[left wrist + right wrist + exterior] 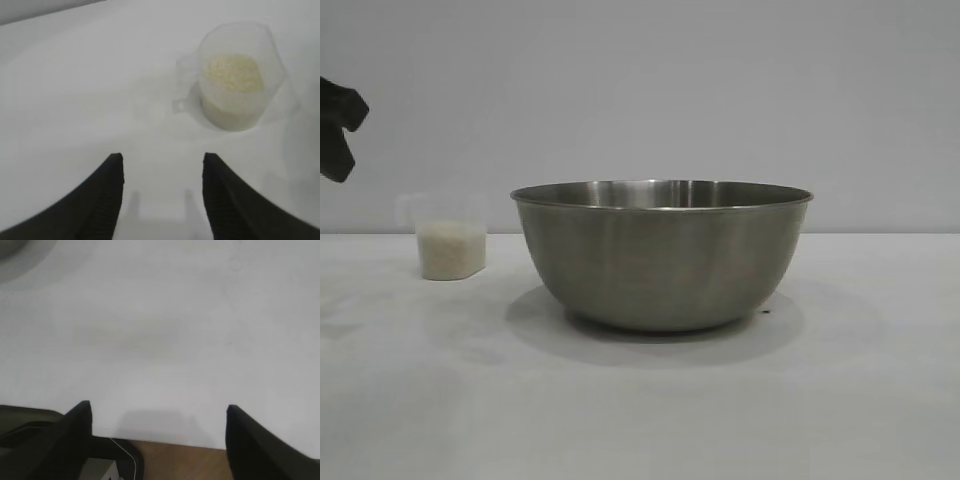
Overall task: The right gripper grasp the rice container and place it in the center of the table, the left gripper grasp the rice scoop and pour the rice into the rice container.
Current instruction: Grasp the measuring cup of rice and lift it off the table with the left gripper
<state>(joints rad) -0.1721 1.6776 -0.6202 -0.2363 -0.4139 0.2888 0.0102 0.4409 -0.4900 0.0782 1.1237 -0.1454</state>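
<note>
Mid-table, away from wall [720, 90] (grey), rice container [660, 255] sits.

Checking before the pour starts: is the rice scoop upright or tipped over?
Upright. The rice scoop stands on its base on the table, rice level inside it and none spilled around it.

The left gripper [340, 128] is cut off by the exterior view's edge.

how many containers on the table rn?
2. A big steel bowl sits mid-table in the exterior view. A small clear plastic cup with rice stands apart, to the bowl's left there, ahead of the left gripper. Nothing else shows; the bowl could hide something behind it.
</note>
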